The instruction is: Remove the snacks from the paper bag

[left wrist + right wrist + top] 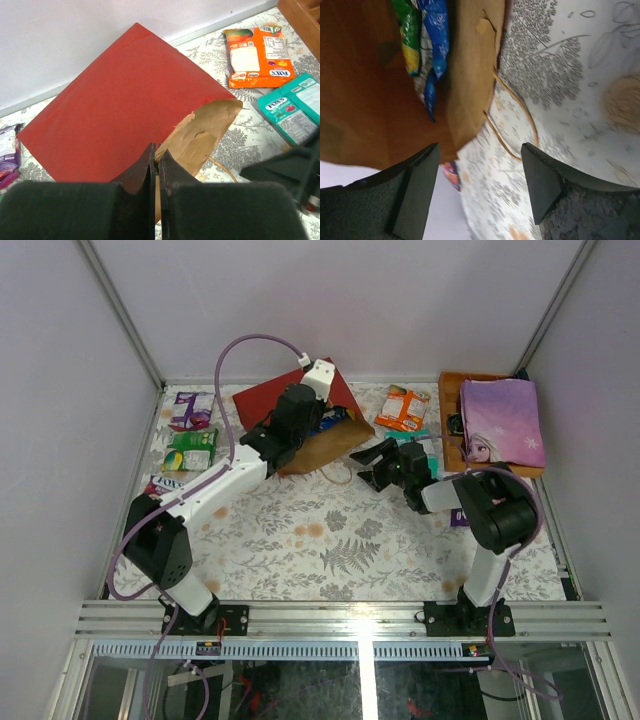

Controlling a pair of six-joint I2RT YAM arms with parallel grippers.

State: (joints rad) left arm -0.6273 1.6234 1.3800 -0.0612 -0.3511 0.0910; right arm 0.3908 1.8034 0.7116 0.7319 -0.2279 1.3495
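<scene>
Currently I see left gripper (156,152) pinching paper bag (120,110) rim; right gripper (479,152) spread at mouth, blue bag (436,30) inside

Left white-and-black arm (215,485) stretched forward and to the right, its black two-finger gripper (157,155) pinched together on the brown rim of the red paper bag (115,115), right black arm (495,510) folded at the elbow, reaching leftward, its black two-finger gripper (479,150) spread wide, holding nothing

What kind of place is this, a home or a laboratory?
Probably a robot test cell, not a home: plain white panels enclose the table, and the left arm and right arm are bolted to an aluminium rail.
</scene>
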